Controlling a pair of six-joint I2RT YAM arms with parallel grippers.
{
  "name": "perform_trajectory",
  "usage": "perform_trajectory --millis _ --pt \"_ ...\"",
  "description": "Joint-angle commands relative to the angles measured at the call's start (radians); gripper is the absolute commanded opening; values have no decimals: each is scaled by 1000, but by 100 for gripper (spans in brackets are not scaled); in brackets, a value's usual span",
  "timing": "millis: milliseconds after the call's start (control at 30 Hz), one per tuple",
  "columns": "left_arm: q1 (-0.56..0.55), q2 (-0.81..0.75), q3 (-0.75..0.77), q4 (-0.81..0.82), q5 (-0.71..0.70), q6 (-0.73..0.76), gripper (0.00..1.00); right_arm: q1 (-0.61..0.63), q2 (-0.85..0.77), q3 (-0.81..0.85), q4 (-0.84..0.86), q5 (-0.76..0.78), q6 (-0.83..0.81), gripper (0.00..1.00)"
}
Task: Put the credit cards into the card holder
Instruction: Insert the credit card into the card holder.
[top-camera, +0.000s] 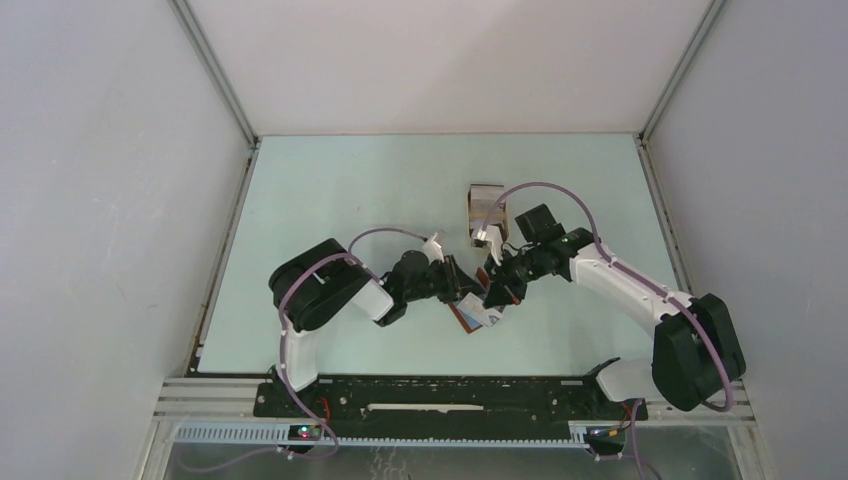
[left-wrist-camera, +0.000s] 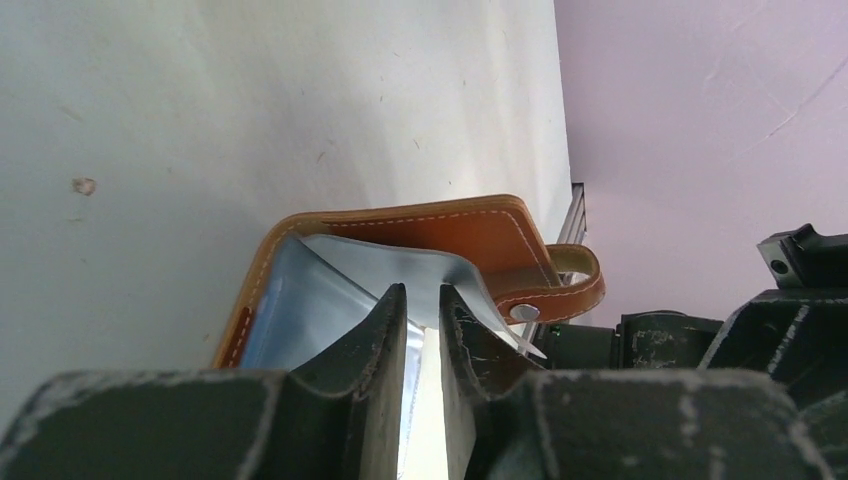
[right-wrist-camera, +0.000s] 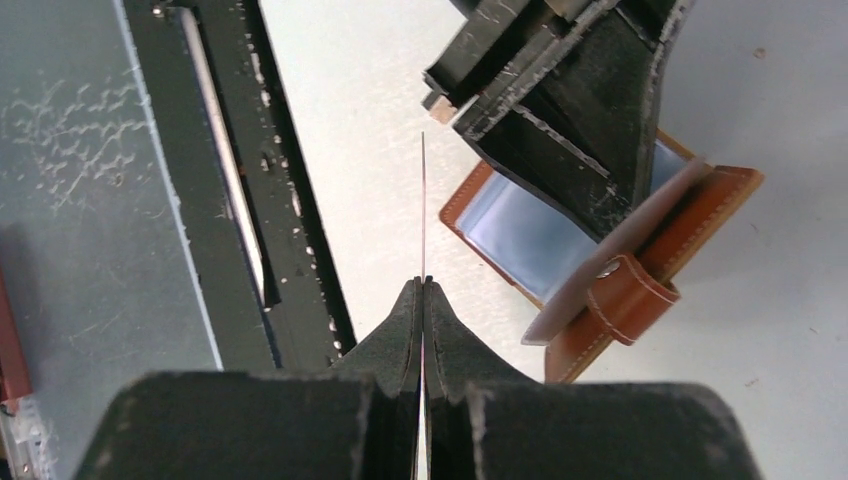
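The pale green table (top-camera: 330, 200) filled the floor of the white-walled enclosure, with a black base rail (top-camera: 450, 395) running along its near edge. From that rail the left arm (top-camera: 325, 290) and the right arm (top-camera: 640, 290) both reached inward and met just in front of the table's middle. Beyond them, close to the right wrist, sat a grey-tan object (top-camera: 487, 205) too indistinct to name. The card holder (top-camera: 478, 315) lay on the table directly beneath the two grippers, opened out, its reddish-brown leather cover (left-wrist-camera: 450, 235) stitched in white and its inner side lined with bluish clear pockets (right-wrist-camera: 540, 235). The left gripper (left-wrist-camera: 422, 295) was down at those pockets with its jaws only a narrow slit apart, the tips against a pale translucent leaf (right-wrist-camera: 660, 215); whether they pinched that leaf could not be told. The right gripper (right-wrist-camera: 423, 285) had its jaws pressed fully together on one credit card (right-wrist-camera: 423, 200), seen edge-on as a thin line, so its colour could not be made out; the card was held above the holder. The holder's closing strap (right-wrist-camera: 625, 300) curled in a loop at one edge, with a small metal stud (left-wrist-camera: 523, 313) on it.
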Motion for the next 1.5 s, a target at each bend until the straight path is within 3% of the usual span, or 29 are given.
perform_trajectory --millis 0,300,733,1167,1467 --pt "19 35 5 89 26 -56 23 3 19 -2 52 82 38 0" --pt "37 55 2 97 2 -82 23 -55 50 -2 84 182 83 0" --pt "38 21 -26 -9 -59 -4 24 -91 47 -16 133 304 133 0" --pt "38 -31 -87 -27 -80 72 24 -79 64 -16 153 327 140 0" --pt "36 -124 -170 34 -99 123 31 -77 76 -16 156 311 140 0"
